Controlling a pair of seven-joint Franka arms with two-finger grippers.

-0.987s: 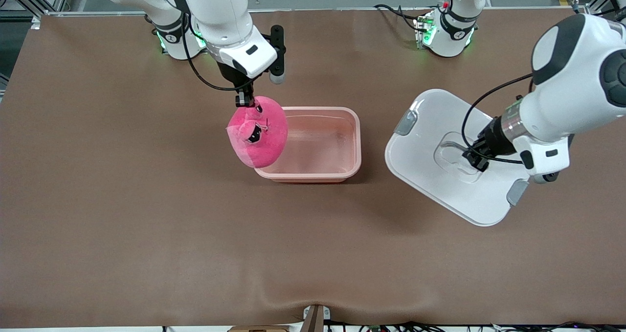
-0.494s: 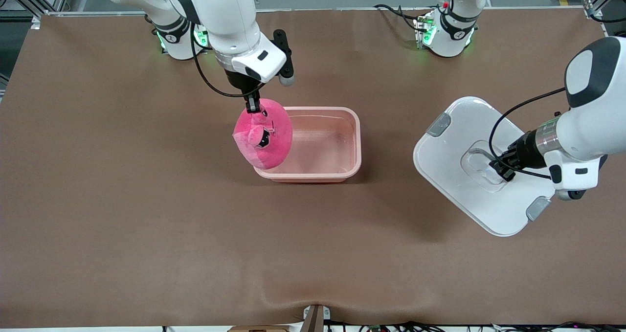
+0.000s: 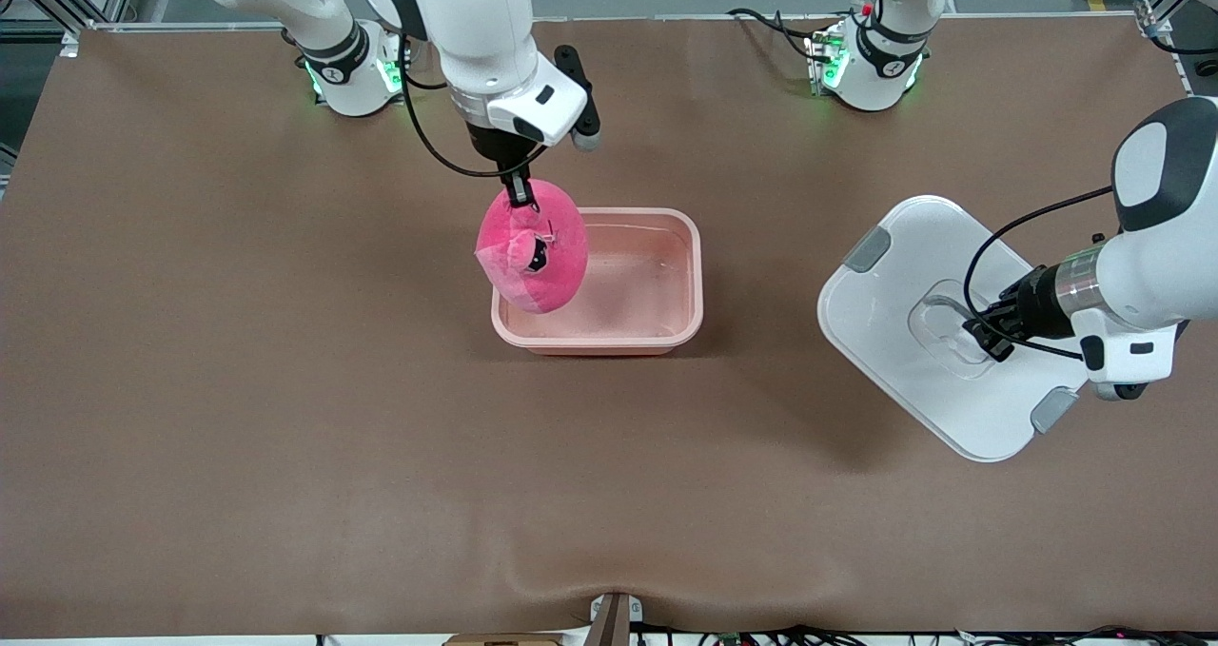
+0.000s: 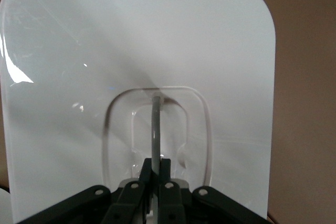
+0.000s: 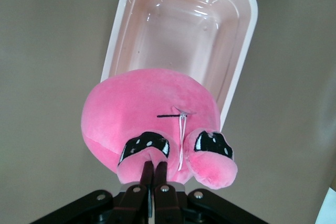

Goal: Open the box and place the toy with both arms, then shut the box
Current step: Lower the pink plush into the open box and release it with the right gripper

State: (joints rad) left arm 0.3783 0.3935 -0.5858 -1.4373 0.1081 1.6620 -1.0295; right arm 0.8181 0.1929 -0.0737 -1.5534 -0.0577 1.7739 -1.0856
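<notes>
No readable writing anywhere. Right gripper pinched tight on the toy, dangling it over the open box at the right arm's end. Left gripper clamped on the lid handle, holding it tilted above the table, well apart from the box.
</notes>
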